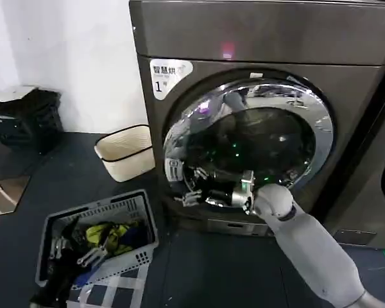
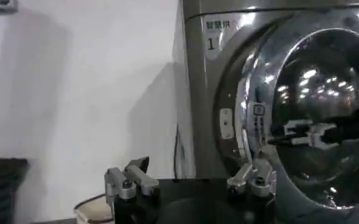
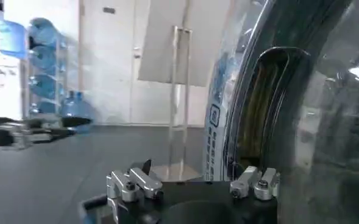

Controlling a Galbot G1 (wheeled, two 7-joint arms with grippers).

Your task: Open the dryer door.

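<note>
Dryer door point(image 1: 250, 138): chrome-ringed dark glass

Floor left of the dryer point(image 1: 346, 96) is crowded: cream basket point(image 1: 125, 151) near its corner, grey laundry basket point(image 1: 96, 237) w/ clothes nearer the robot. Bare dark floor point(image 1: 212, 276) lies betw. grey basket & right arm point(image 1: 314, 250), straight under the dryer door point(image 1: 247, 144). Right gripper point(image 1: 208, 194) sits at door's lower left rim, fingers apart. Neighbouring machine point(image 1: 378, 186) walls the right side.
</note>
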